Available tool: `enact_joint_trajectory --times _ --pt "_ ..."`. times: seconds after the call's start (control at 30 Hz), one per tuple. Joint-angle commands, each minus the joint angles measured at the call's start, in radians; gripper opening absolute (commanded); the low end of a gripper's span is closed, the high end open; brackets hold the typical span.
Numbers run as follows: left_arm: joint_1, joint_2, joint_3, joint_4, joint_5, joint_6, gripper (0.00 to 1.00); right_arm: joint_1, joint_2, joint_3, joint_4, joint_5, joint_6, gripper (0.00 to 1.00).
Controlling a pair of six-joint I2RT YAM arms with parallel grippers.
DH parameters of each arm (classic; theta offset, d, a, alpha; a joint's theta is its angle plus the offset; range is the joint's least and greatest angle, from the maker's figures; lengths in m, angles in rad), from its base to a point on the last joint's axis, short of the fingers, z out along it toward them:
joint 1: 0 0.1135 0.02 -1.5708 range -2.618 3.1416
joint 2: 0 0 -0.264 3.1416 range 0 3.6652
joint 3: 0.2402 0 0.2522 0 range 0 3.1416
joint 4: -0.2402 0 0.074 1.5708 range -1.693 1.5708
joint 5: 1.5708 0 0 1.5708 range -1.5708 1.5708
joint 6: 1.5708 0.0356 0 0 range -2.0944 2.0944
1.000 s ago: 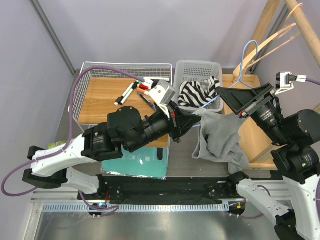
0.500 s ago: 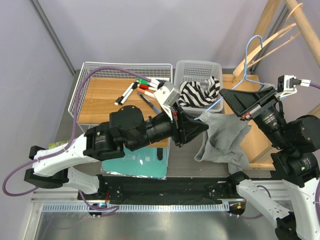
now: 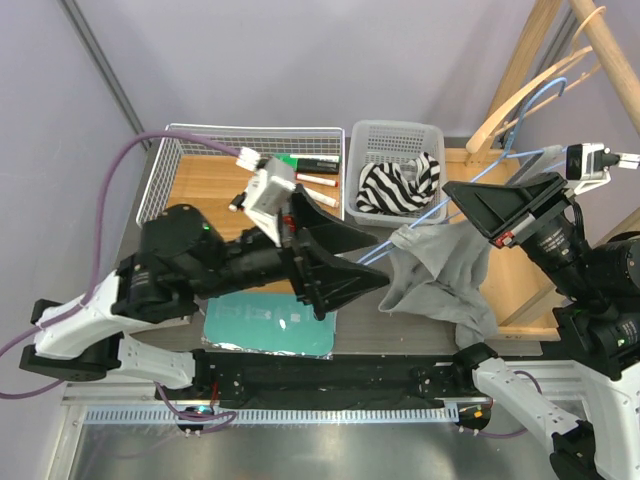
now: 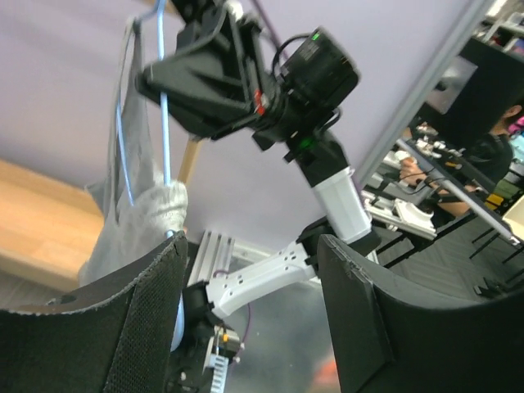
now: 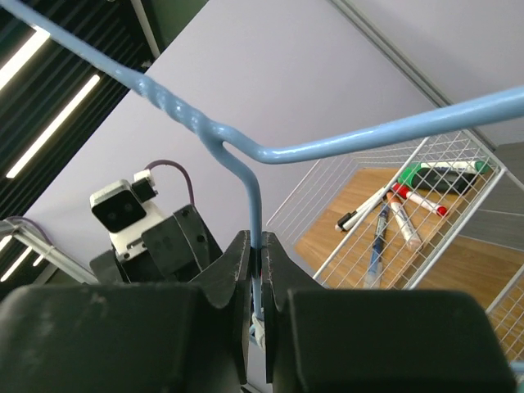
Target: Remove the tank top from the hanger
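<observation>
A grey tank top (image 3: pixel 440 278) hangs bunched on a light blue wire hanger (image 3: pixel 480 172) that slants from the upper right down to the middle. My right gripper (image 3: pixel 455 192) is shut on the hanger's wire; in the right wrist view the jaws pinch the blue hanger (image 5: pixel 327 147) at the right gripper (image 5: pixel 256 246). My left gripper (image 3: pixel 380 258) stands open just left of the cloth, nothing between its fingers. In the left wrist view the tank top (image 4: pixel 135 229) and hanger (image 4: pixel 164 123) hang beyond the left finger of the open left gripper (image 4: pixel 254 246).
A wire basket (image 3: pixel 160 170) on a wooden board holds several markers (image 3: pixel 310 178). A grey plastic basket (image 3: pixel 392 135) holds a zebra-striped cloth (image 3: pixel 398 185). A teal mat (image 3: pixel 265 320) lies near the arm bases. A wooden rack (image 3: pixel 525 60) with a wooden hanger stands at the right.
My left gripper has opened, come off the cloth and drawn back to the left. My right gripper has closed tighter on the hanger wire, and the hanger has tipped further over.
</observation>
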Motion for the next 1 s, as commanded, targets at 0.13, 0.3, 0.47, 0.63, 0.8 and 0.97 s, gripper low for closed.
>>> enact_joint_trajectory --times 0.13,0.3,0.47,0.63,0.8,0.97 --pt "-0.006 -0.071 0.059 -0.019 0.018 0.097 0.59 0.0 -0.014 0.041 0.031 -0.088 -0.017 0.01" --pt "-0.006 -0.015 0.095 -0.084 0.144 0.186 0.68 0.0 -0.017 0.05 0.044 -0.103 0.015 0.01" --pt "-0.006 -0.045 -0.02 -0.072 0.202 0.255 0.62 0.002 -0.042 0.084 0.05 -0.057 0.049 0.01" --pt "-0.006 -0.094 -0.138 -0.005 0.208 0.269 0.68 0.0 -0.039 0.124 0.079 -0.06 0.087 0.01" --pt "-0.006 -0.057 -0.132 0.0 0.228 0.284 0.59 0.0 -0.048 0.111 0.13 -0.086 0.131 0.01" --pt "-0.006 -0.004 -0.144 0.067 0.194 0.261 0.56 -0.002 -0.058 0.096 0.158 -0.091 0.159 0.01"
